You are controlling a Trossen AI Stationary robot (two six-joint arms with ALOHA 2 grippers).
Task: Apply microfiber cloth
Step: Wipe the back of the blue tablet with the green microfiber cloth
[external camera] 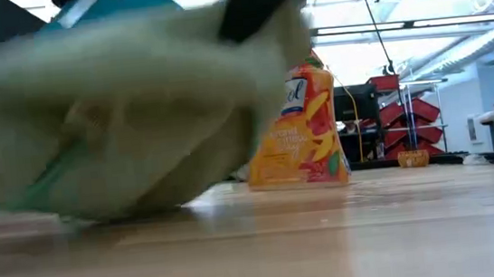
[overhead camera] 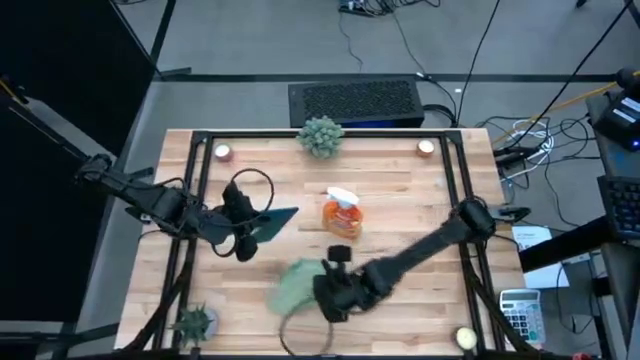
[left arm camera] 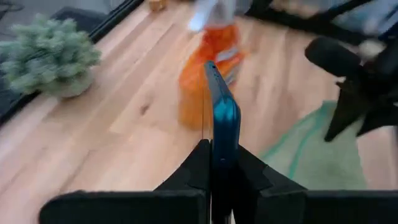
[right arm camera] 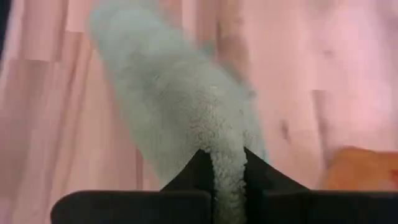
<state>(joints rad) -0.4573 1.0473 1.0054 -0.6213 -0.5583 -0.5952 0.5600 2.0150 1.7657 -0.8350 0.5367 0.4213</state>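
The microfiber cloth (overhead camera: 293,284), pale green and bunched, is at the near middle of the table with my right gripper (overhead camera: 328,297) shut on it. It fills the left part of the low view (external camera: 127,123). My left gripper (overhead camera: 243,238) is left of centre, shut on a flat teal phone-like slab (overhead camera: 272,222) that points toward the orange spray bottle (overhead camera: 342,213). The left wrist view shows the slab edge-on (left arm camera: 221,112), with the cloth (left arm camera: 314,155) and my right gripper (left arm camera: 348,106) beyond it. My left gripper pinches one end of the teal slab (left arm camera: 219,152) between its two fingers, coming from the table's left. The slab sticks straight out ahead of the fingers and stands on edge, lifted clear of the table. My right gripper pinches a bunched part of the cloth (right arm camera: 227,158) between its two fingers, coming from the table's right. The rest of the cloth stretches away ahead of the fingers, and its lower part (external camera: 117,205) reaches the tabletop.
A spiky green plant (overhead camera: 321,135) stands at the far edge and another (overhead camera: 195,322) at the near left corner. Small round objects sit at the far left (overhead camera: 222,152), far right (overhead camera: 426,148) and near right (overhead camera: 465,338). A dark frame (overhead camera: 190,190) borders the table.
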